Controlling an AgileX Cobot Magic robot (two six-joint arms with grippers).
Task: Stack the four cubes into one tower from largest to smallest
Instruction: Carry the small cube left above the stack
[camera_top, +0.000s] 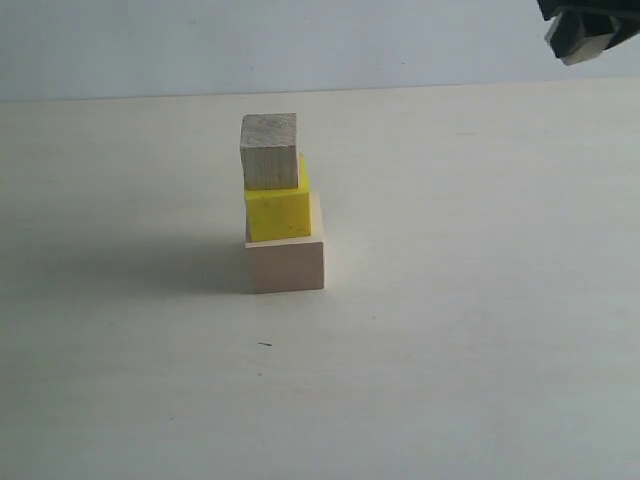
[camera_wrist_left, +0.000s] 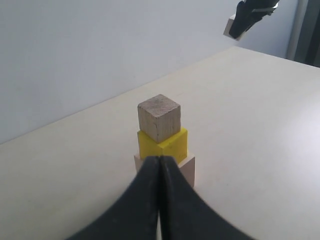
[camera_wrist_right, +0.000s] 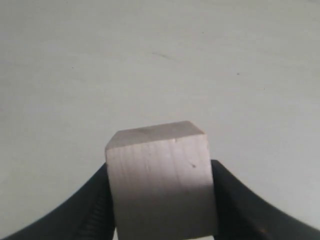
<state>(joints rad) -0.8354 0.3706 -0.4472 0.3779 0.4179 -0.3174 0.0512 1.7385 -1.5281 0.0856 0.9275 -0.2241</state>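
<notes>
On the pale table (camera_top: 480, 300) stands a tower of three cubes. Its base is the large pale wood cube (camera_top: 286, 264), the yellow cube (camera_top: 278, 212) sits on that, and the smaller wood cube (camera_top: 269, 152) is on top, slightly off-centre. The tiny pale wood cube (camera_wrist_right: 160, 185) is clamped between the black fingers of my right gripper (camera_wrist_right: 161, 200), which hangs high at the far right (camera_top: 583, 32), well away from the tower. My left gripper (camera_wrist_left: 159, 160) is shut with nothing in it, high above the table; it is outside the exterior view.
A plain light wall (camera_top: 300, 40) rises behind the table's far edge. A small dark speck (camera_top: 264, 345) lies on the table in front of the tower.
</notes>
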